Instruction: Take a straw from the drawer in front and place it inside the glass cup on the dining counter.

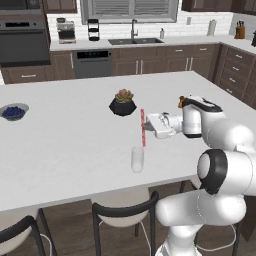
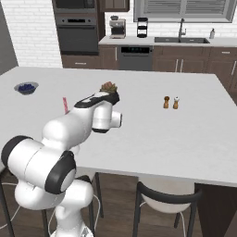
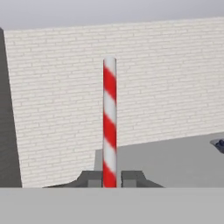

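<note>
The straw (image 1: 143,127) is red-and-white striped and stands upright over the dining counter (image 1: 65,150). My gripper (image 1: 146,126) is shut on its middle from the right. In the left base view its lower end hangs just above, and slightly right of, the rim of the glass cup (image 1: 137,159), a clear tumbler near the counter's front edge. The hand view shows the straw (image 3: 109,118) rising between the two dark fingertips (image 3: 90,179) of my gripper (image 3: 109,179). In the right base view the straw's top (image 2: 65,105) pokes out behind my arm. The drawer is out of view.
A black plant pot (image 1: 123,103) stands behind the glass, and a dark blue bowl (image 1: 13,112) lies far left. Salt and pepper shakers (image 2: 171,102) stand mid-counter to the right. Black chairs (image 1: 125,210) are tucked under the counter's front edge.
</note>
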